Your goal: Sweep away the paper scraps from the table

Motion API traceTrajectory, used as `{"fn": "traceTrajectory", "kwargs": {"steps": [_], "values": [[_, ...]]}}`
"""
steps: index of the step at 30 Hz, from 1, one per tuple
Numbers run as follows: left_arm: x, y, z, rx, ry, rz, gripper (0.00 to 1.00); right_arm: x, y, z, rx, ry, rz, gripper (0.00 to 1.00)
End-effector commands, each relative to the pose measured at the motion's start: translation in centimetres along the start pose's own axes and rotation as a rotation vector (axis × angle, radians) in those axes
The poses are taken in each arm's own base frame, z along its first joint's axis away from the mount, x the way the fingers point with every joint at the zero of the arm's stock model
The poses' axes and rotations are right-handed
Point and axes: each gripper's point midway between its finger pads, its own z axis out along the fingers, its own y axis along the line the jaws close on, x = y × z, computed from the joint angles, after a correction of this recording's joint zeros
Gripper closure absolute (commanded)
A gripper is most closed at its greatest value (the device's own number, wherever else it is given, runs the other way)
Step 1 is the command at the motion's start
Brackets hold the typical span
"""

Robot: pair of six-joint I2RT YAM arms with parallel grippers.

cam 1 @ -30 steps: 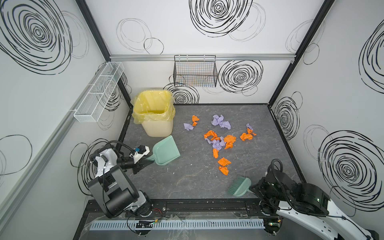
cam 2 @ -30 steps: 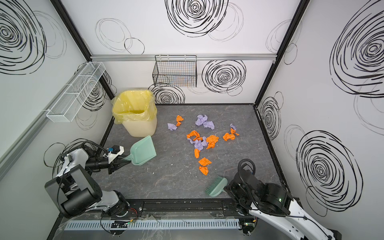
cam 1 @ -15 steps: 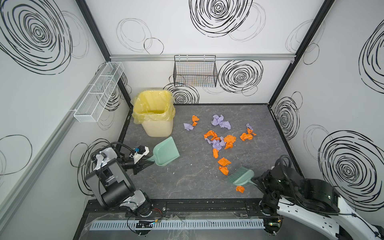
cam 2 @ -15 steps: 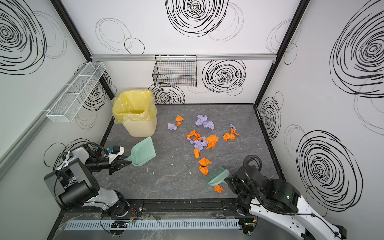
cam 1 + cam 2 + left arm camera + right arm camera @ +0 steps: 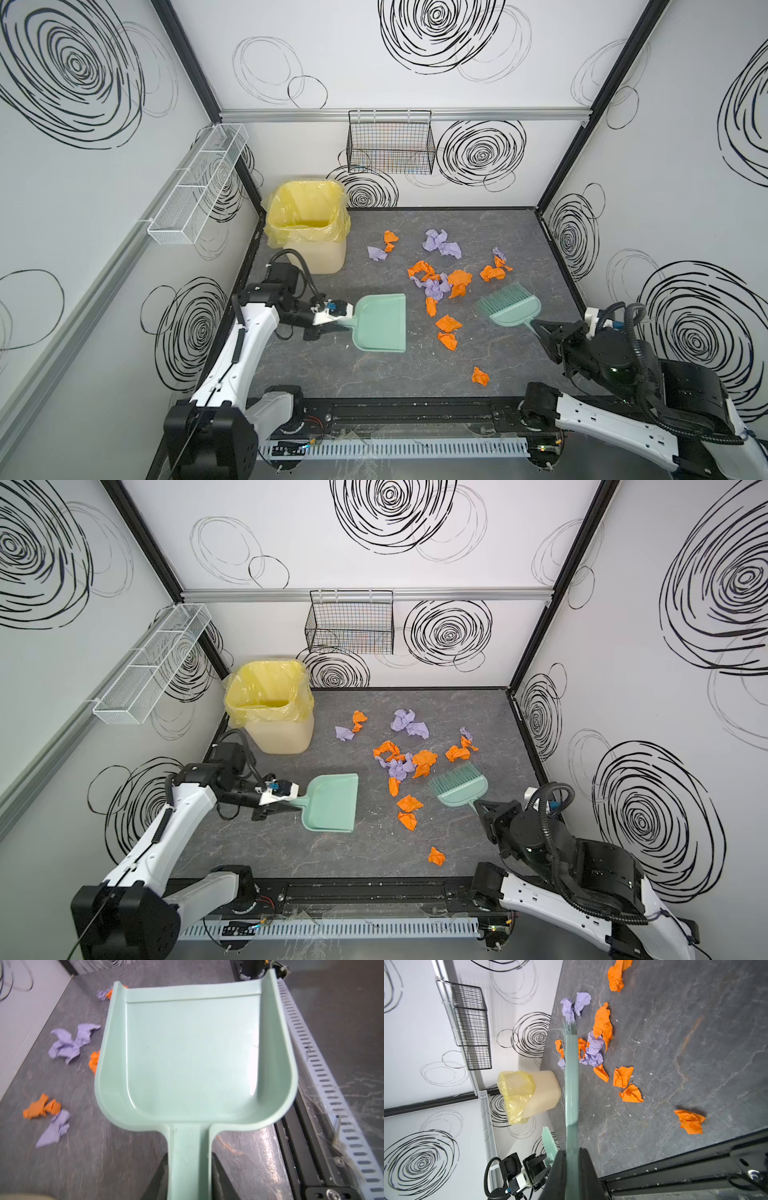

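Table point(image 5: 374, 376): dark grey veined slab. It bears every scrap in view.
Paper scraps point(image 5: 440, 282): crumpled orange and lilac pieces. The densest clump sits mid-table, with a looser scatter toward the back wall. Two orange pieces point(image 5: 448, 332) lie just in front of the clump, and one orange stray point(image 5: 480, 375) lies alone near the front edge.
Left gripper point(image 5: 343, 322): clamped on the dustpan's handle, a finger on either side of it in the left wrist view.
Dustpan point(image 5: 380, 322): pale green and empty. Its long axis runs across the table, and its open lip faces the scraps.
Right gripper point(image 5: 540, 329): closed tight on the brush's handle.
Brush point(image 5: 509, 305): pale green hand brush. The handle points to the near right and the bristles fan away toward the clump, with their tips just beside it. The bristles are held up off the table.
Key relation: the clump and the two orange pieces lie between the dustpan's lip and the brush, lip on their left and bristles on their right.
Nearer arm: the right one, through the brush.
Judged next move: the dustpan goes right, toward the stray near the front edge, while the brush holds off.
Bin point(image 5: 307, 232): yellow-lined, in the far left corner beyond the dustpan.
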Motion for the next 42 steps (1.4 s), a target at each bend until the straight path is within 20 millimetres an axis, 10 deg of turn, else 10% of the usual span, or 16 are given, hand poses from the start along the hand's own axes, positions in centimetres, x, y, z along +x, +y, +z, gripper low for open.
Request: {"fn": "traceTrajectory", "kwargs": {"steps": [1, 14, 30, 42], "values": [[-1.3, 1.5, 3.0, -0.064, 0.069, -0.044, 1.0, -2.6, 0.9, -1.0, -0.079, -0.108, -0.016, 1.0], [-5.1, 1.0, 15.4, 0.06, 0.325, 0.114, 1.0, -3.2, 1.3, -0.8, -0.15, -0.098, -0.066, 1.0], [-10.8, 1.3, 20.3, 0.059, 0.307, 0.245, 1.0, -3.2, 0.3, -0.5, -0.15, -0.088, -0.073, 1.0], [-10.7, -1.3, 22.7, 0.11, 0.298, 0.264, 1.0, -4.2, 1.2, -1.3, -0.182, -0.112, -0.069, 1.0]]}}
